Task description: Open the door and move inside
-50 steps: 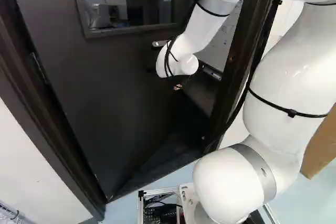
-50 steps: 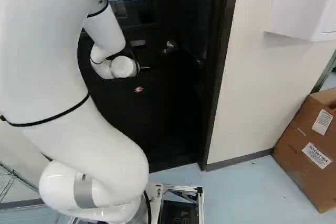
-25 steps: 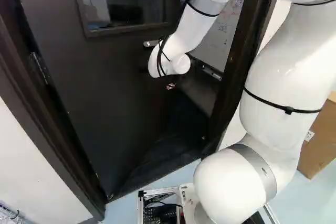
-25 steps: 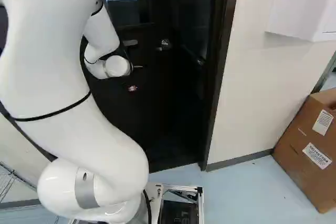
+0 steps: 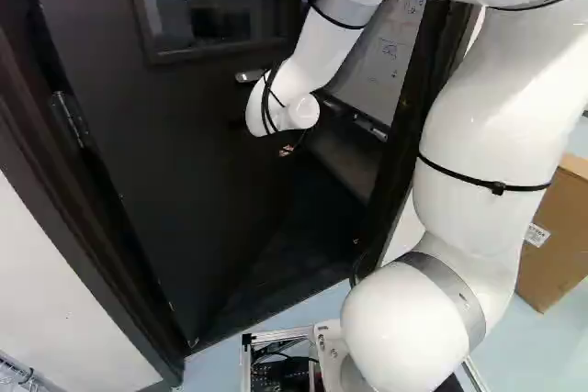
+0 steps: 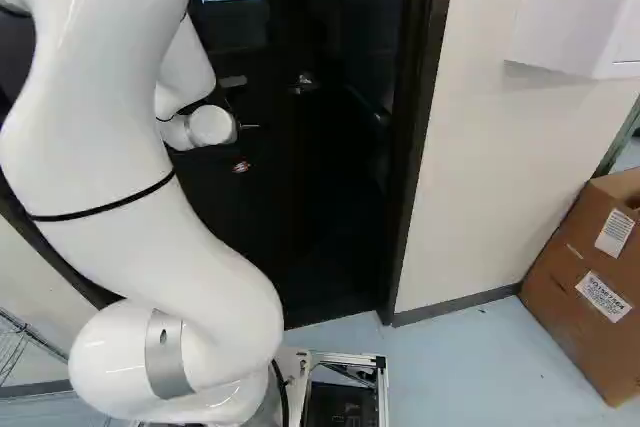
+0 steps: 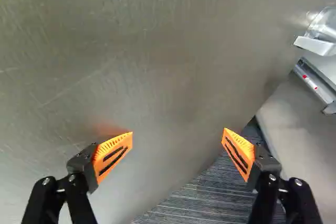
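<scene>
"Two changes can be noticed from the earlier pictures, is it correct?"

"Yes. The door (image 5: 202, 172) has been swung further away from the right side of its frame (image 5: 441, 52), and its handle (image 5: 246, 76) has been carried along, more to the left in both base views. The arm (image 5: 491, 135) has been moved too; its far end was shifted to the left, together with the door."

"And the base, was it driven?"

"It was kept in the same place, since the frame and the cardboard box (image 6: 585, 287) are found where they were."

"How is the gripper (image 5: 287, 150) set now?"

"In the wrist view its two fingers are spread wide, and nothing is held by the gripper (image 7: 178, 131). The orange pads (image 7: 114, 153) are turned toward the door's face, very near to it. Whether the face is really touched, it cannot be told."

"Where exactly is the door, please?"

"It is placed ahead of the fingers, partly open, hinged at the left of the left base view. One finger is located close to its free edge. Past this edge, dark striped carpet (image 7: 194, 203) is seen, and between door and frame a part of the whiteboard (image 5: 381, 57) is shown."
</scene>
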